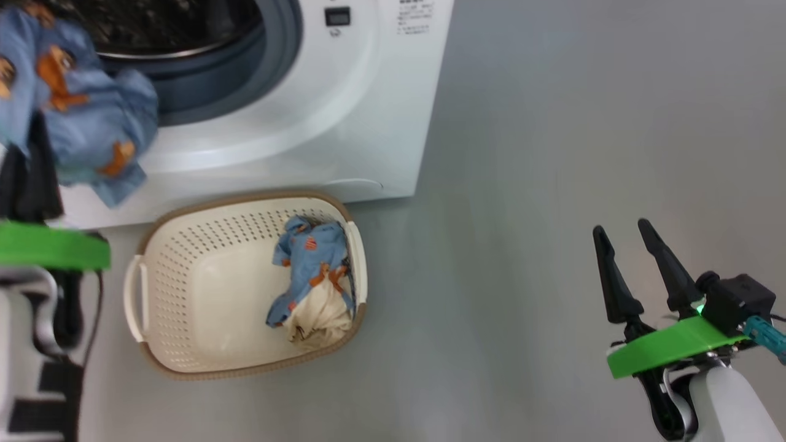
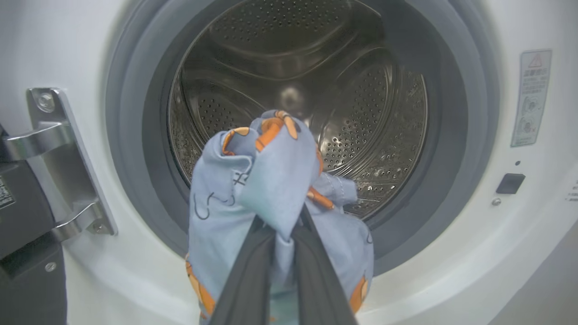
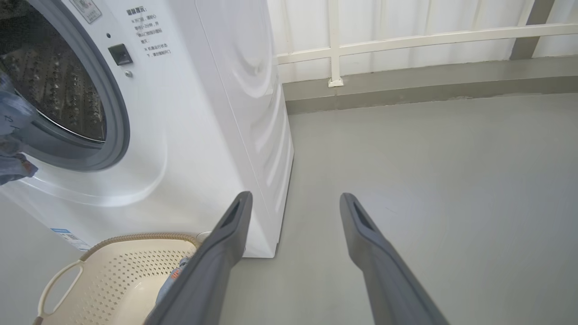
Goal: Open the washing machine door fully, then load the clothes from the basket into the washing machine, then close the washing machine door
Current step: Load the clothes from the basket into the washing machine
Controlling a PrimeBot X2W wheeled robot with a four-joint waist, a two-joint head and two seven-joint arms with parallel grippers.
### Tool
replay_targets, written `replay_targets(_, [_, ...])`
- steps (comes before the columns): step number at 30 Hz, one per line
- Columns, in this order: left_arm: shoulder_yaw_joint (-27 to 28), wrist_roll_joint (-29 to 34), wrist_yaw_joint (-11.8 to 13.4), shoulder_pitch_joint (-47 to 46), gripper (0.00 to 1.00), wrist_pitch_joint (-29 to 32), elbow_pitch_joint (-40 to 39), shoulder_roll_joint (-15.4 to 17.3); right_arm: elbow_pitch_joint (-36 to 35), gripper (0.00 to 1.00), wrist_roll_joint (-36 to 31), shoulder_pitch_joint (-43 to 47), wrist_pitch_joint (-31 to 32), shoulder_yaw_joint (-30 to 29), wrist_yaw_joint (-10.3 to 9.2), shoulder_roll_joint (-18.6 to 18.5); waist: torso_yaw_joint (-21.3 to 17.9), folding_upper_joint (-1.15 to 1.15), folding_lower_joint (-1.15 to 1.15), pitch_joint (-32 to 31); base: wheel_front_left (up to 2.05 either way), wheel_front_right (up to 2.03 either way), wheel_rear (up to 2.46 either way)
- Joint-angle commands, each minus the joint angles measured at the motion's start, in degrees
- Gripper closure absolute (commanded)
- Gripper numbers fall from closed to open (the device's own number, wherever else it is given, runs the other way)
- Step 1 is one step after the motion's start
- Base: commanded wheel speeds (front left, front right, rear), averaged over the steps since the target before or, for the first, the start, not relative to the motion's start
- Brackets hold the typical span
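Pinching a light blue, orange-figured fabric garment (image 2: 271, 167), the left gripper (image 2: 282, 221) holds it before the steel drum (image 2: 361, 113) of the white washing machine (image 1: 368, 92) at twelve o'clock, loading seemingly half-done: blue-and-cream cloth (image 1: 313, 279) lies in the perforated cream basket (image 1: 202, 245), at whose three o'clock the right gripper (image 1: 621, 228) gapes empty.

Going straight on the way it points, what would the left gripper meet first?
Shut on the blue printed cloth, the left gripper points into the washing machine's open drum; probably the perforated back wall first, though depth is unclear.
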Motion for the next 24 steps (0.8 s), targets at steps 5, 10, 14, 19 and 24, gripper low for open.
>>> replay_targets(5, [1.31,-1.07,-0.08,-11.67,1.0,-0.36,6.94,5.11,-1.59,0.0,-0.45,-2.38,-0.28,1.63,0.09,1.17,-5.61,0.0,0.0,6.77,0.0,0.0,0.0])
replay_targets(10, [-0.35,-0.86,-0.08,-20.22,1.0,-0.36,15.23,7.55,-2.15,0.0,-0.48,-3.68,-0.28,2.54,0.09,2.49,-8.05,0.0,0.0,9.52,0.0,0.0,0.0])
replay_targets(14, [-1.32,-1.22,-0.08,-24.96,1.0,-0.36,19.68,8.88,-2.35,0.0,-0.41,-4.6,-0.28,3.18,0.09,3.07,-9.36,0.0,0.0,11.03,0.0,0.0,0.0])
replay_targets(19, [-2.94,-0.95,-0.08,-31.42,1.0,-0.36,23.24,11.35,-2.69,0.0,-0.3,-5.96,-0.28,3.8,0.09,3.9,-11.2,0.0,0.0,13.05,0.0,0.0,0.0])
replay_targets(24, [-3.26,0.74,-0.08,-34.99,1.0,-0.36,22.56,12.54,-3.02,0.0,-0.31,-6.1,-0.28,3.78,0.09,4.67,-12.12,0.0,0.0,13.99,0.0,0.0,0.0])
